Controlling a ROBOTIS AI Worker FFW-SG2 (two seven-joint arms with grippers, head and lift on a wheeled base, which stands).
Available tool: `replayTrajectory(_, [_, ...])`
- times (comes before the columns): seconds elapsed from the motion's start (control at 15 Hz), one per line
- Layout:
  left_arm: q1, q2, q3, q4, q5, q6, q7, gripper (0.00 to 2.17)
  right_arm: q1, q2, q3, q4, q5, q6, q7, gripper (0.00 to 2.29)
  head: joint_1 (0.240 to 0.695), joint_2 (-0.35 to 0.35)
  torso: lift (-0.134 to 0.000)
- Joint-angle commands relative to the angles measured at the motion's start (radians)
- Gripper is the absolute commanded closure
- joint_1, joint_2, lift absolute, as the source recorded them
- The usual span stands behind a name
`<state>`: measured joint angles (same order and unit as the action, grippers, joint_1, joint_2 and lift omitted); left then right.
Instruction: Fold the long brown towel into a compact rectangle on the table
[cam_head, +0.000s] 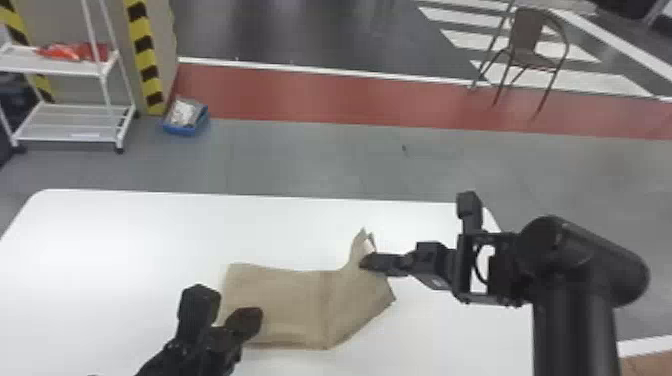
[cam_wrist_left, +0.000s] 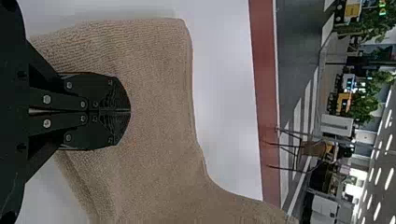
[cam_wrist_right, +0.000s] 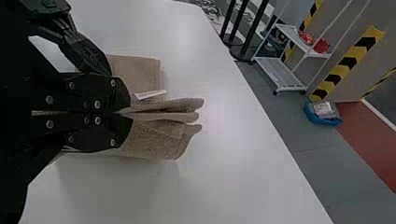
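The brown towel (cam_head: 295, 305) lies folded on the white table, its right part skewed and a corner standing up. My right gripper (cam_head: 367, 261) is at that raised part. In the right wrist view, my right gripper (cam_wrist_right: 123, 113) is shut on the layered edge of the towel (cam_wrist_right: 159, 140), with a small white tag beside the fingers. Over the towel's left part is my left gripper (cam_head: 252, 320). The left wrist view has my left gripper (cam_wrist_left: 130, 111) shut, with the towel (cam_wrist_left: 154, 93) beneath it and no cloth visible between its fingertips.
White table (cam_head: 125, 230) surface extends left of and beyond the towel. On the floor past the table stand a white shelf rack (cam_head: 70, 127), a blue bin (cam_head: 185, 120) and a chair (cam_head: 525, 50).
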<state>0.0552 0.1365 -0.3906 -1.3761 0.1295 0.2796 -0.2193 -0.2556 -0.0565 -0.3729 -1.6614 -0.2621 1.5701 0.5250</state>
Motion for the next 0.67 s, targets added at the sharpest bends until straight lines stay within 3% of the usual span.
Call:
replayTrajectory(0.0, [0.0, 0.0, -0.004, -0.003, 0.001, 0.008, 0.0, 1.79, -0.01, 0.004, 0.023, -0.001, -0.031, 0.002, -0.013, 1.29, 0.695, -0.204, 0.0])
replayTrajectory(0.27, [0.0, -0.001, -0.011, -0.003, 0.001, 0.008, 0.0, 1.79, -0.021, 0.04, 0.062, -0.04, -0.054, 0.002, -0.039, 1.29, 0.695, -0.176, 0.0])
replayTrajectory(0.6, [0.06, 0.022, 0.052, -0.141, 0.025, 0.045, -0.012, 1.79, -0.028, 0.043, 0.078, -0.055, -0.06, 0.002, -0.063, 1.29, 0.695, -0.145, 0.0])
